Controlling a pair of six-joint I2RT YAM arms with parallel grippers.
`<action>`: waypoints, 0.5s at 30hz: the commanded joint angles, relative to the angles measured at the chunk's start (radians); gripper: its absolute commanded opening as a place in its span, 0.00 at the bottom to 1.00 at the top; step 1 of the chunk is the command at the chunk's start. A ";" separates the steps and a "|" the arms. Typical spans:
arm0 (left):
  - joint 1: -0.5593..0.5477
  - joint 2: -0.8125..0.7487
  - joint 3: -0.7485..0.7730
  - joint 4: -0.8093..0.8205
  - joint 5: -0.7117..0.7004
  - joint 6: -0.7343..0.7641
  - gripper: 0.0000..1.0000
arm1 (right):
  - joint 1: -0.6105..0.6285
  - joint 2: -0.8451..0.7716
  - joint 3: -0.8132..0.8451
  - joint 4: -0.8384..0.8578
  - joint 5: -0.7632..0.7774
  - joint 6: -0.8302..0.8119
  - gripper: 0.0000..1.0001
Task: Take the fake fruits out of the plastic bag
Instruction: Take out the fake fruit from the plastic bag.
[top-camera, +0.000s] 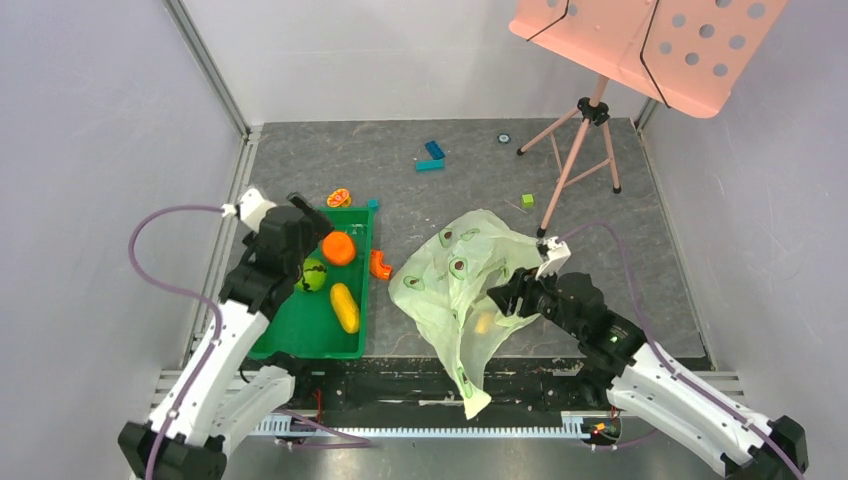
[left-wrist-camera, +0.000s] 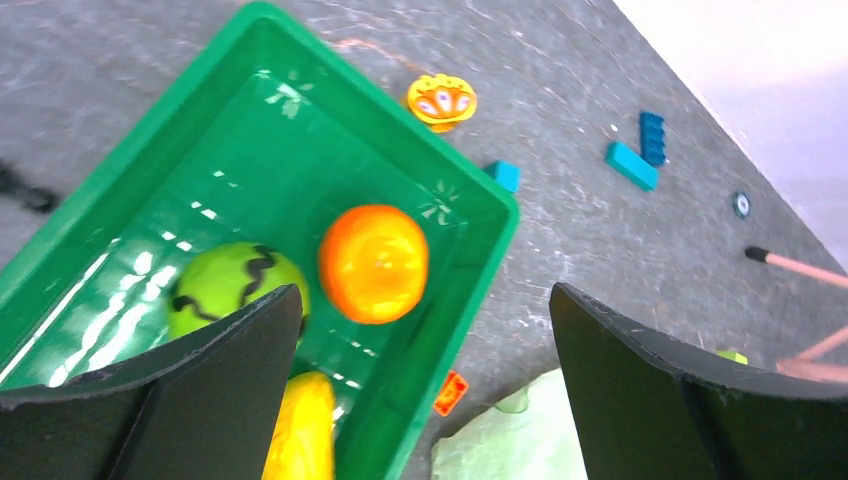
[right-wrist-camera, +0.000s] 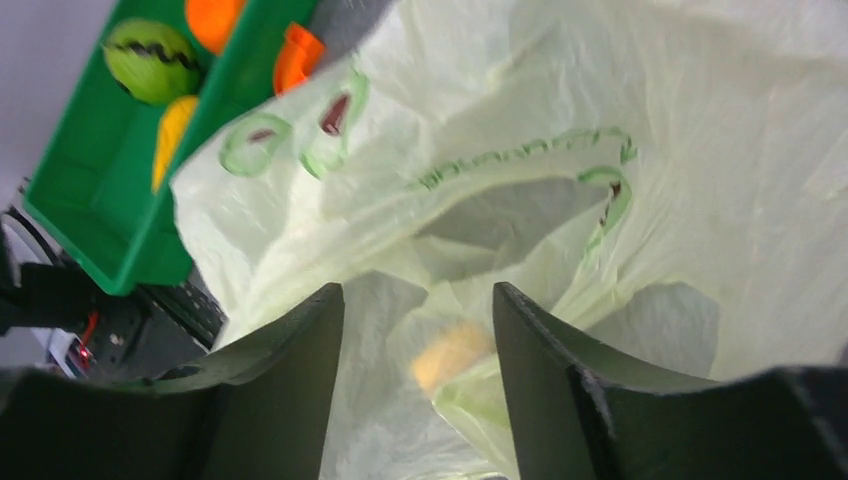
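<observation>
The pale green plastic bag (top-camera: 460, 270) (right-wrist-camera: 520, 120) lies crumpled on the table, part of it hanging over the front edge. A yellowish fruit (top-camera: 484, 323) (right-wrist-camera: 450, 355) shows dimly through its film. My right gripper (top-camera: 505, 300) (right-wrist-camera: 418, 290) stands at the bag with its jaws apart. Bag film and that fruit lie between them, nearer the right finger. A round orange fruit (top-camera: 338, 248) (left-wrist-camera: 373, 262), a light green one with a dark zigzag (top-camera: 313, 275) (left-wrist-camera: 225, 285) and an oblong yellow one (top-camera: 344, 307) (left-wrist-camera: 300, 430) lie in the green tray (top-camera: 310, 350) (left-wrist-camera: 470, 200). My left gripper (top-camera: 305, 225) (left-wrist-camera: 425, 300) hangs open and empty over the tray.
A flat orange curved piece (top-camera: 380, 265) (left-wrist-camera: 450, 392) lies between tray and bag. An orange-yellow toy (top-camera: 339, 197) face sits behind the tray. Blue blocks (top-camera: 433, 155) and a small green block (top-camera: 527, 200) lie further back. A pink music stand's tripod (top-camera: 590, 130) stands at the back right.
</observation>
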 joint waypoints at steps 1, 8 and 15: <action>-0.044 0.135 0.090 0.128 0.133 0.128 1.00 | 0.002 0.048 -0.051 0.068 -0.039 -0.050 0.53; -0.303 0.390 0.198 0.260 0.111 0.187 0.98 | 0.002 0.158 -0.150 0.322 -0.132 -0.141 0.44; -0.341 0.726 0.368 0.408 0.241 0.260 0.94 | 0.001 0.364 -0.132 0.525 -0.144 -0.220 0.40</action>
